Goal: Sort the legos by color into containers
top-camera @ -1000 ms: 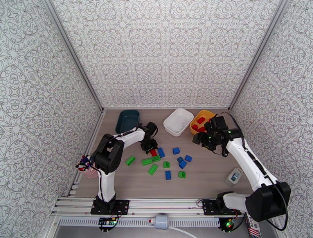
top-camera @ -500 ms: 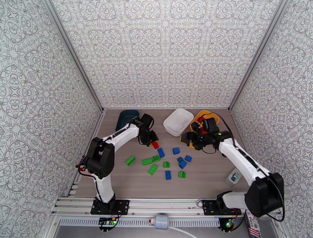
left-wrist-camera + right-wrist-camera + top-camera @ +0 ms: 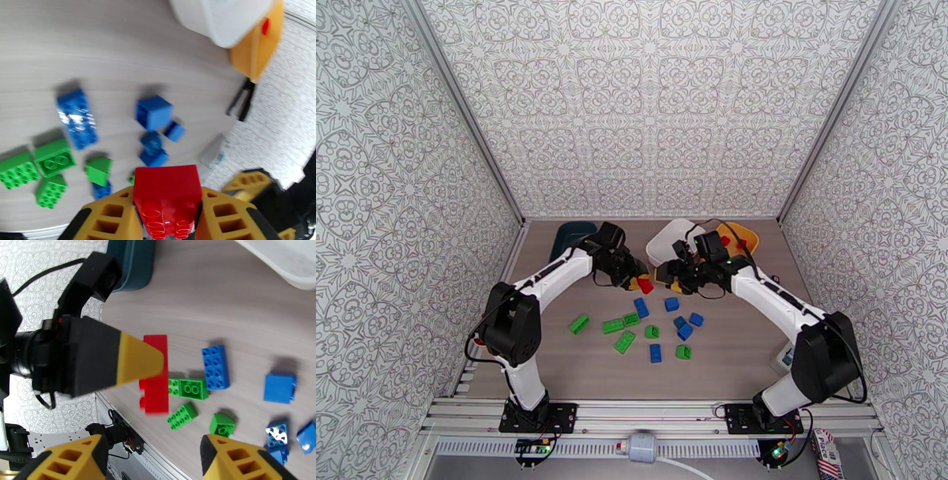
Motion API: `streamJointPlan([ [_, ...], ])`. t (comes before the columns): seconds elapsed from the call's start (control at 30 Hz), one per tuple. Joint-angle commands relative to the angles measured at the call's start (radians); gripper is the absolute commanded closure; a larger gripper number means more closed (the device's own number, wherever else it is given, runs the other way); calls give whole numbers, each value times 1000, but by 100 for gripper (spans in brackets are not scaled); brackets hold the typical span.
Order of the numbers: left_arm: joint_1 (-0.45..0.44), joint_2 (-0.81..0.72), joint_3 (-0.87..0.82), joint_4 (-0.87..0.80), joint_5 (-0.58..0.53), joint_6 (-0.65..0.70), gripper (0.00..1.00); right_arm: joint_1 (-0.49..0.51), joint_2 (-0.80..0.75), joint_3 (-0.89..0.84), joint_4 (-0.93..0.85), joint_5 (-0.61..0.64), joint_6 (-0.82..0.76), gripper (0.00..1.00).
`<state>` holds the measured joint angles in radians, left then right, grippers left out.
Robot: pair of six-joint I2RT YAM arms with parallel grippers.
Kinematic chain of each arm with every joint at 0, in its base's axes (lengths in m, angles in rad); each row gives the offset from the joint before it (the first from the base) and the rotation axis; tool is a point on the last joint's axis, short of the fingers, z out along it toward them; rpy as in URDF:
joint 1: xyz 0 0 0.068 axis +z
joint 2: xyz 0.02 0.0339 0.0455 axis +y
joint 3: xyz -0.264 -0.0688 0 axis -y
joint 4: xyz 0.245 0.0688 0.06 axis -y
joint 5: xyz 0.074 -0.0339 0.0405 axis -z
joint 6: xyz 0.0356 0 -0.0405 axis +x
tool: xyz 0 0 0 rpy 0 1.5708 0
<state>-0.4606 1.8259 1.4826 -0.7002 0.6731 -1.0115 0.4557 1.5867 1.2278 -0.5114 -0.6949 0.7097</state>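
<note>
Left pincer (image 3: 168,215) is clamped on a red brick (image 3: 166,185) just this side of the white tub (image 3: 661,241); right pincer (image 3: 152,445) hangs beside it, spread open, empty.

Red lego (image 3: 166,189) held aloft; green legos (image 3: 613,325), blue legos (image 3: 672,304) scattered before three containers (image 3: 663,237).

Top external: high behind the table (image 3: 742,355), near edge, looking down on all. Left wrist: close, blurred, apparently facing right edge. Right wrist: close, facing left edge. Both wrist views share the red lego (image 3: 168,185), green legos (image 3: 53,160).
</note>
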Motion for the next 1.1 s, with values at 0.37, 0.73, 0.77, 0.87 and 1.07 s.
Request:
streamJointPlan([
  [0.37,5,-48,-26,113,155,-84,68,41,76,91,50,-6,40,52],
  [0.73,33,-100,-93,184,113,-139,35,42,67,96,46,20,51,77],
  [0.77,41,-111,-101,189,96,-141,32,39,68,102,23,35,41,79],
  [0.87,65,-145,-126,202,53,-145,26,9,69,109,-29,60,17,81],
  [1.07,84,-206,-100,10,-118,41,27,-151,90,202,-260,190,-81,82],
])
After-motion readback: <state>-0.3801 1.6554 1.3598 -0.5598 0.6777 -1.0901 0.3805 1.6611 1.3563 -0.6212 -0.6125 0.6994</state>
